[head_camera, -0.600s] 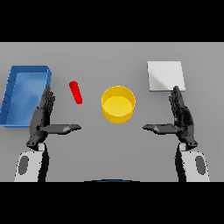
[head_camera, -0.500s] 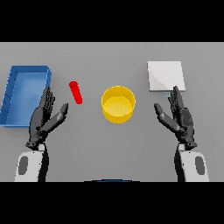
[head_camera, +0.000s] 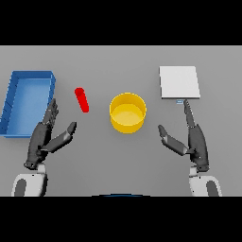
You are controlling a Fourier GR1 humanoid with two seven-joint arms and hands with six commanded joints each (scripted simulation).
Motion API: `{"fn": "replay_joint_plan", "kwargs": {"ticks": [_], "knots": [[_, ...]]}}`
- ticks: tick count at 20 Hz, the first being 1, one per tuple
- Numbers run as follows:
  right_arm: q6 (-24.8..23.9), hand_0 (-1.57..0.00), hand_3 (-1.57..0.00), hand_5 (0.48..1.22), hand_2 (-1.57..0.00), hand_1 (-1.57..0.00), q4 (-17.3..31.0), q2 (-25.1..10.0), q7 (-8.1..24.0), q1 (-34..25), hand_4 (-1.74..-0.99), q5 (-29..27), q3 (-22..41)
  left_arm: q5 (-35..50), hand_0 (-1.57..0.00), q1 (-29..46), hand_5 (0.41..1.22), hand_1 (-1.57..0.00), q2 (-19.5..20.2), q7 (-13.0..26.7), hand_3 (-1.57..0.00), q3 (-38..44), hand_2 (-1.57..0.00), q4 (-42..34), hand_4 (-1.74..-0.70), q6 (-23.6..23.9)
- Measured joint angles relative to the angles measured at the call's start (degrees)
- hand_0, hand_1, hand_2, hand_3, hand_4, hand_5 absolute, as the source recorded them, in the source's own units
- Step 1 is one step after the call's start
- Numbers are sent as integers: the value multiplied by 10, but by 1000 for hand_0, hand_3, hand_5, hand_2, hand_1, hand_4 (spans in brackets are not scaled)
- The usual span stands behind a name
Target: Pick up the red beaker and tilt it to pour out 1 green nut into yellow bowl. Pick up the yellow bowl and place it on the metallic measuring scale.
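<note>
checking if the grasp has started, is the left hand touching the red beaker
Apart. The head view shows bare table between the left hand and the red beaker, which lies up and to the right of its fingertips.

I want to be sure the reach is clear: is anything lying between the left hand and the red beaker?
Nothing visible does. The left hand is open on the near left, and the red beaker sits just beyond its fingertips over bare table. The blue bin lies to the left, the yellow bowl to the right, both off that line.
</note>
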Motion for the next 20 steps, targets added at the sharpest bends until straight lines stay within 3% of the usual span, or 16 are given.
{"fn": "replay_joint_plan", "kwargs": {"ticks": [4,7,11,20], "knots": [[10,1,1,607,1,1,-11,5,-1,6,-1212,-14,3,-18,1,2,604,1,5,9,1,-7,1,12,-1163,1],[20,1,1,623,1,1,-3,3,4,3,-1236,-26,-1,-31,1,-48,615,1,-8,8,1,-11,1,69,-1208,4],[22,1,1,632,1,1,-11,-3,-13,7,-1267,-26,-2,-49,1,-109,636,1,-10,-19,1,3,1,161,-1233,20],[24,1,1,638,1,1,-10,-2,-3,3,-1269,-33,-6,-48,1,-222,685,1,-14,-52,1,34,1,299,-1287,31]]}}
